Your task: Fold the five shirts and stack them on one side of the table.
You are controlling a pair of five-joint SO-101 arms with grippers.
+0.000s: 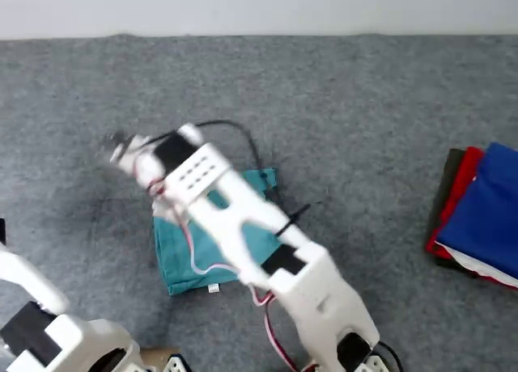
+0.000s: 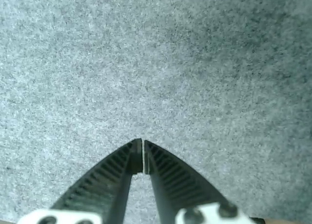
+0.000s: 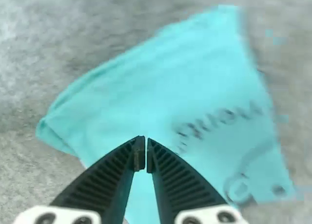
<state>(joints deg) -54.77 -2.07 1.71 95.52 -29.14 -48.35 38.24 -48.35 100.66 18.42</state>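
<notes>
One folded shirt (image 1: pixel 171 259) lies mid-counter (image 1: pixel 348 105), partly under the right arm (image 1: pixel 243 218). The stack of shirts (image 1: pixel 477 218) sits well apart, at the counter's right edge.

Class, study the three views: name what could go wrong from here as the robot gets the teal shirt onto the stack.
1. The teal shirt lies mid-table, well apart from the stack at the side; dragging it across could undo its fold.
2. Loose wires on the right arm hang over the teal shirt and may snag it.
3. The stack's layers sit offset, so another shirt could slip off.
</notes>
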